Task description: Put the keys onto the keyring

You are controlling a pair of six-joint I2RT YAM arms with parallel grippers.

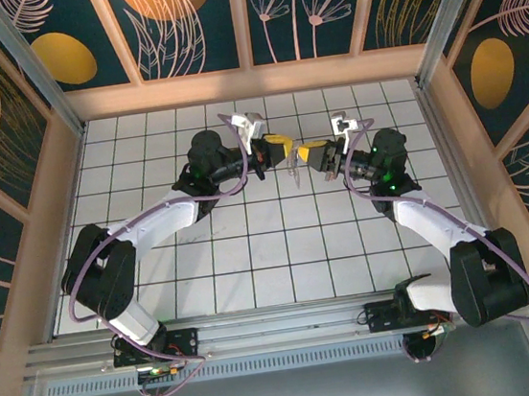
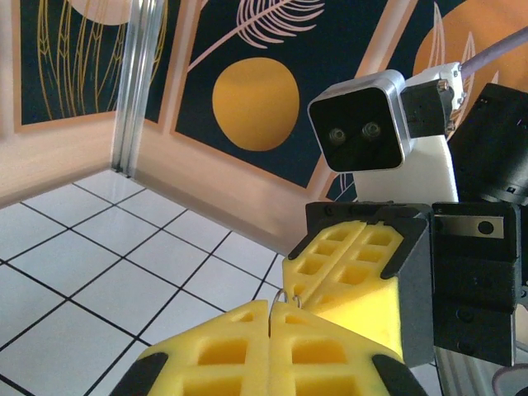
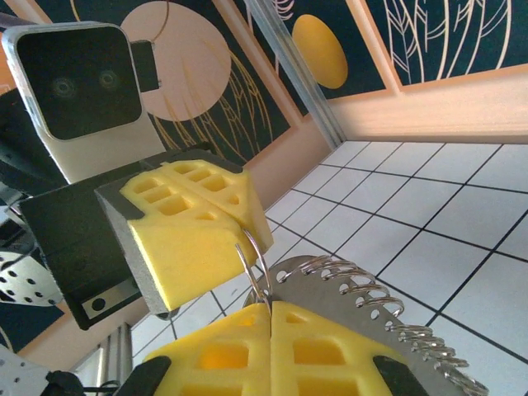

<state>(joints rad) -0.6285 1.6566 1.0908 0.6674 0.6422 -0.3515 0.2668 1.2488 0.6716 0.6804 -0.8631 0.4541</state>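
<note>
A thin metal ring spans the small gap between my two grippers, held in mid-air above the tiled floor. My left gripper is shut with the ring's wire running into the seam of its yellow pads. My right gripper is shut on the ring's other side. The two tips almost touch in the top view, left gripper facing right gripper. A grey metal plate with holes and several wire loops hangs behind the right jaws. The blue-headed key and the brown strap are hidden.
A small silvery piece dangles under the meeting point in the top view. Wooden walls with dark painted panels close the cell on three sides. A metal rail runs along the near edge by the arm bases.
</note>
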